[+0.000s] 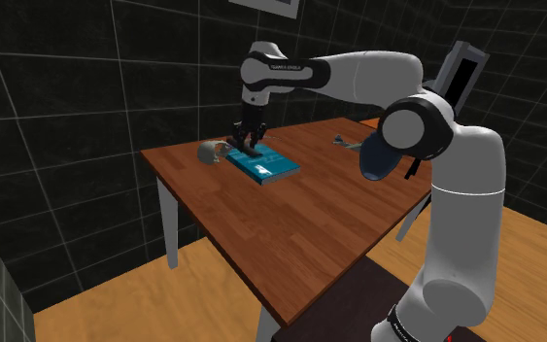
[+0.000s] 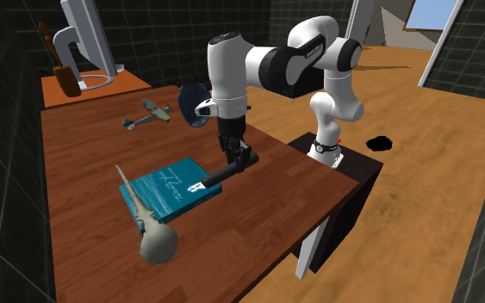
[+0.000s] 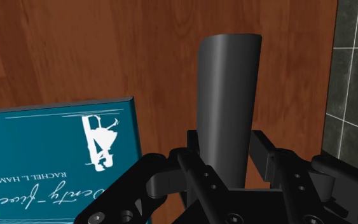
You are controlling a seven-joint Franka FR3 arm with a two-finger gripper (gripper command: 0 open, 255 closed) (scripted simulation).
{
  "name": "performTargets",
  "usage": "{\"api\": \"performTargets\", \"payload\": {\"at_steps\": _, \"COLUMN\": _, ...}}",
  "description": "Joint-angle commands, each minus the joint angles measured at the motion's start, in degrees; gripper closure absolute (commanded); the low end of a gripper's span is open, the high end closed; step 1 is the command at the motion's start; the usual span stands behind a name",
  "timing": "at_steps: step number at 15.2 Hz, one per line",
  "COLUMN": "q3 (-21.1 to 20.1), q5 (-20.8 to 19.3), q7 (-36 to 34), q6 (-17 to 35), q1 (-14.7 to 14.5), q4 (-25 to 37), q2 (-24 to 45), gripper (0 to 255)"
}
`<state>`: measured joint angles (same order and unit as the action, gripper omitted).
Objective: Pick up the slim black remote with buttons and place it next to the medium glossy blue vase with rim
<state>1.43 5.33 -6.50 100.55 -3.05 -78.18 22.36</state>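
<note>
Clasping the slim black remote [image 3: 228, 89] by its long edges near one end, the pincer [image 3: 228, 145] is holding it over the table [image 3: 56, 51], a teal book [image 3: 44, 146] lying just beside; it is probably light, rigid and slippery.

Second exterior view, taking the book [image 2: 167, 191] on the table [image 2: 266, 215] as the clock's centre. A model aeroplane [image 2: 152, 113] lies on the table at 12 o'clock, well apart. The vase [image 2: 190, 99] stands at 1 o'clock, partly behind the arm. At 3 o'clock, just beside the book, the remote [image 2: 221, 176] is clasped in the gripper [image 2: 242, 160]. A round-headed object [image 2: 158, 244] lies at 6 o'clock, its stem along the book's 9 o'clock side. The stand [image 2: 365, 194] is farther out at 3 o'clock, off the table.
</note>
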Motion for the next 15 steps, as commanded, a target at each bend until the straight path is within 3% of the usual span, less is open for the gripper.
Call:
{"api": "performTargets", "payload": {"at_steps": 1, "q3": 0.01, "q5": -0.03, "q7": -0.12, "q6": -1.72, "q1": 0.03, "q4": 1.65, "q2": -0.06, "gripper": 255}}
{"api": "performTargets", "payload": {"at_steps": 15, "q3": -0.02, "q5": -0.02, "q7": -1.05, "q6": -14.33, "q1": 0.34, "q4": 17.54, "q2": 3.18, "gripper": 255}}
